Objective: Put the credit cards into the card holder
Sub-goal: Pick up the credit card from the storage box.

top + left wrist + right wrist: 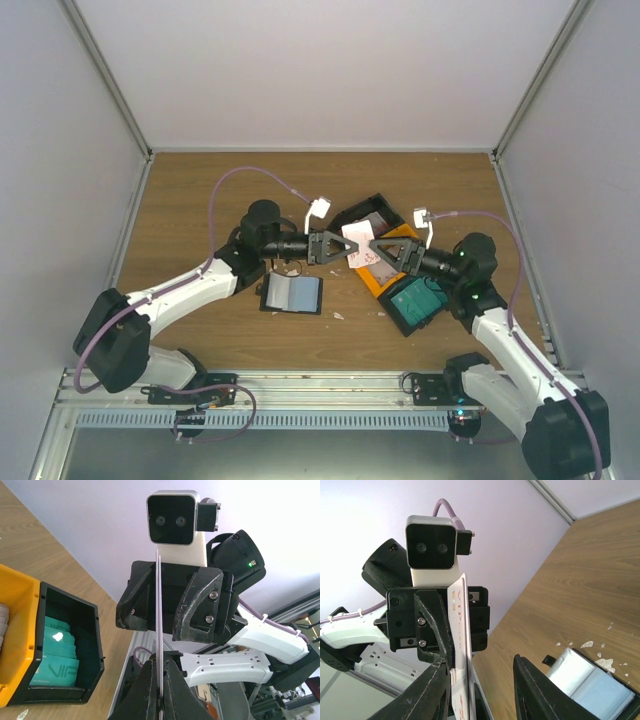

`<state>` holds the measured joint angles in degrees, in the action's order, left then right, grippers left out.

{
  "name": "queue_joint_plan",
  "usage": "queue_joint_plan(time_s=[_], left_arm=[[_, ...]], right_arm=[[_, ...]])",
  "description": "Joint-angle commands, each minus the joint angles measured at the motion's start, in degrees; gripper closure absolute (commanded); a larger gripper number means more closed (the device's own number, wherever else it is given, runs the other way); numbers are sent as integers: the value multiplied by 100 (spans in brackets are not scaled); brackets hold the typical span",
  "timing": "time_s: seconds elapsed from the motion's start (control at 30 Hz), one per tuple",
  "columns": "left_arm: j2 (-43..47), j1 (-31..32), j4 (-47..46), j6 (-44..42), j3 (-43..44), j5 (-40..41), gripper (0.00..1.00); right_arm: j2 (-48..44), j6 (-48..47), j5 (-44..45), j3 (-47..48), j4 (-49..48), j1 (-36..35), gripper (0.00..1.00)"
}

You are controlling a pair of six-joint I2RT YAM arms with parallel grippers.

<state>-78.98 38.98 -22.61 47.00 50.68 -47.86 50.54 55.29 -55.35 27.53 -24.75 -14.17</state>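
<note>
A white/pink credit card [361,247] hangs in the air between my two grippers, over the table's middle. My left gripper [346,247] is shut on its edge; the left wrist view shows the card [158,630] edge-on, pinched between my left gripper's [161,662] jaws. My right gripper [378,246] faces it, open. In the right wrist view the card [459,615] lies against one finger of my right gripper [480,662], the other finger well apart. The card holder [293,293] lies open on the table below left, pale blue pockets up; it also shows in the right wrist view [592,682].
An orange tray [372,285] with pink cards sits under the grippers. A black tray [405,322] with teal cards [418,298] is at the right, also in the left wrist view [57,650]. Another black tray [365,212] is behind. White scraps [338,316] lie near the holder.
</note>
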Motion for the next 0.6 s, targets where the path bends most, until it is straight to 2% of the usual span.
queue_joint_plan(time_s=[0.0,0.4,0.47,0.57], left_arm=[[256,-70,-102,-152,0,-114,100],[308,-84,-162,-148,-70,-232,100],[342,-84,-128,-188,-90,-232,100],[410,-92,-30,-279,-133,-200,100]], right_arm=[[-132,-188,108,-52,-74,-8,64],[108,-417,57,-45,77,-120,74],[86,-405,124,-54,76,-121,74],[-2,-420,265,-55,147,-118,66]])
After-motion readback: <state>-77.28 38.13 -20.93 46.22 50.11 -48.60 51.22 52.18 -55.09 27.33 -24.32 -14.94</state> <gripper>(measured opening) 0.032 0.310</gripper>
